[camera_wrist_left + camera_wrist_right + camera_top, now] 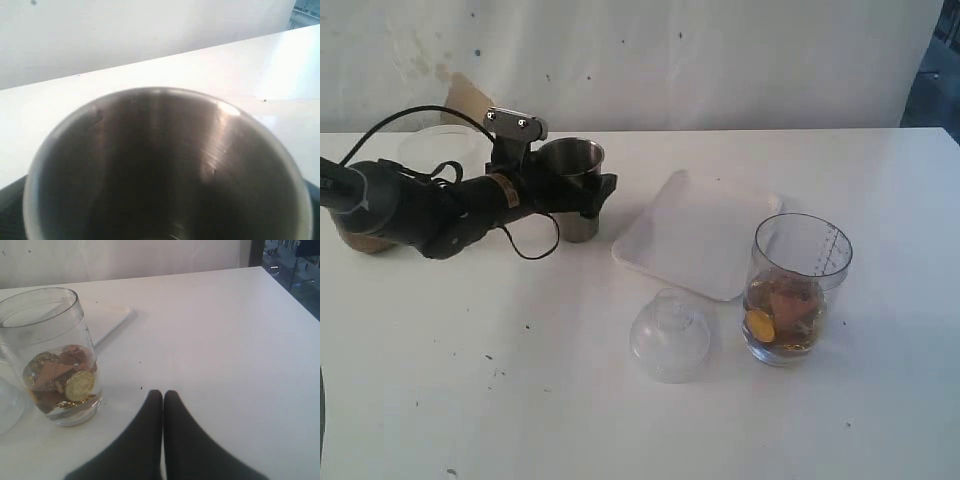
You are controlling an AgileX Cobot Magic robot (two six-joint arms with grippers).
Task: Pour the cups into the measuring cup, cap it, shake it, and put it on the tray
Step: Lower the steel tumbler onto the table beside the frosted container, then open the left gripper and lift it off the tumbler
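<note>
Clear dome lid (668, 335) lies at lower centre of the exterior view, just left of the measuring cup (798, 290). The measuring cup stands upright at lower right and holds brown pieces and a gold disc. White tray (695, 235) sits just behind them at centre. Left gripper (582, 198) straddles the upright steel tumbler (572, 158) at upper left, one finger on each side; contact cannot be determined. Right gripper (163, 396) has its fingers pressed together, holding nothing, near the measuring cup.

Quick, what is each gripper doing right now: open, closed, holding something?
Left gripper: around the steel cup; gripping or loose cannot be told.
Right gripper: closed, empty.
</note>
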